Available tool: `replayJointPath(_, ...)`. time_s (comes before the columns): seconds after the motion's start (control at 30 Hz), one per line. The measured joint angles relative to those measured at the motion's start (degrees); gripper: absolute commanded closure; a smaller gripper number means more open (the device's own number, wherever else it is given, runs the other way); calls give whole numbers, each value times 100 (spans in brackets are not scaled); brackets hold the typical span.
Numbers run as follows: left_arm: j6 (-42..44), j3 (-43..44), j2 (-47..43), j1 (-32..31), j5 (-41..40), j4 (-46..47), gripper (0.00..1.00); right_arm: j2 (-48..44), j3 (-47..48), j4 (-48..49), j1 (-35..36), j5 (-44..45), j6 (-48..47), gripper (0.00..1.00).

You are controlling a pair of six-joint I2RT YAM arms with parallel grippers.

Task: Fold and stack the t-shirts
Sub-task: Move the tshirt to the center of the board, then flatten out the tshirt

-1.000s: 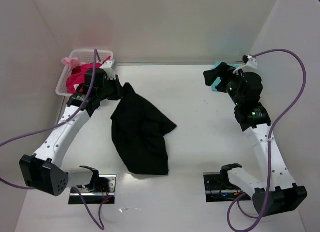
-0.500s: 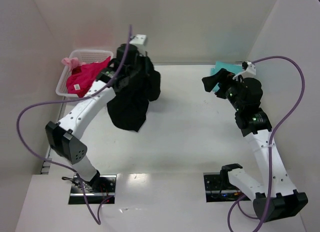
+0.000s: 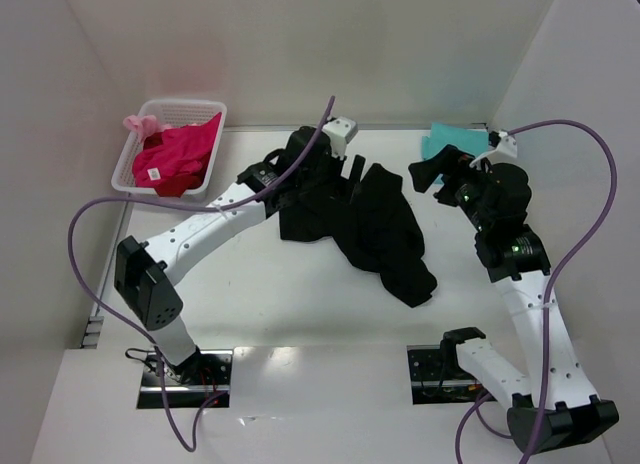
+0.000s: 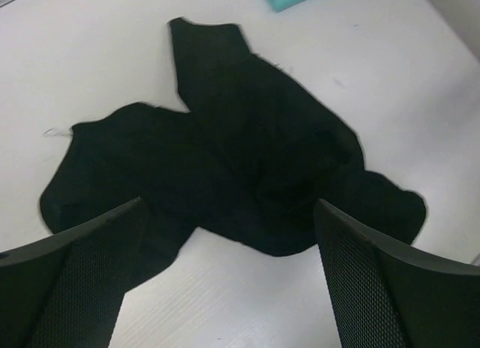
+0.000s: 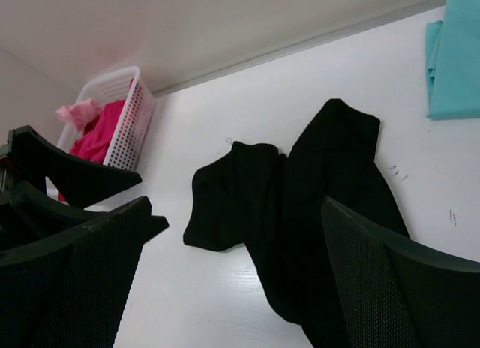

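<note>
**Claw state.** The left gripper [image 3: 355,170] stands with its jaws wide apart and nothing between them. In its wrist view both fingers frame bare cloth below. The right gripper [image 3: 421,171] is also wide apart and empty.

**Governing relation.** The black t-shirt [image 3: 372,226] lies crumpled on the table [image 3: 300,304], directly beneath and to the near side of the left gripper. Its long axis runs diagonally, from far left under the left gripper to a narrow tail at near right. The left gripper hangs over the far-left end. The right gripper is just beside the far-right edge, apart from the cloth. The left arm is therefore nearer, though each claw has one end of the shirt within its side. Judgement: spreading the shirt flat calls for a grasp at each far corner.

**Other task items.** The teal t-shirt [image 3: 455,140] lies flat at far right, behind the right gripper. The magenta-pink t-shirt [image 3: 178,152] is bunched in the white basket [image 3: 186,105] at far left, well apart from both claws.

**Hidden or unclear.**
- Collar, sleeves and hem of the black shirt cannot be told apart, because dark folds merge.
- The left gripper covers part of the shirt's far edge in the top view.
- The right gripper partly covers the teal shirt.
- It cannot be told whether the paler pink scrap at the basket's far corner is a separate item.
</note>
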Motion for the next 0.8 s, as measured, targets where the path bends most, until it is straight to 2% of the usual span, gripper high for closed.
replayJointPath(0.27, 17, -866, -634, 37, -1182, -109, 0, 26, -535, -278, 0, -238, -70, 0)
replayJointPath(0.4, -299, -1340, -774, 140, -1652, -177, 0, 398, -1003, -393, 0, -284, 7, 0)
replayJointPath(0.6, -1069, -2651, -758, 1075, -1578, 31, 0, 817, -1163, -330, 0, -341, 267, 0)
replayJointPath(0.8, -1346, -2970, -372, 1580, -1036, 411, 7, 1215, -1158, -188, 0, -348, 382, 0)
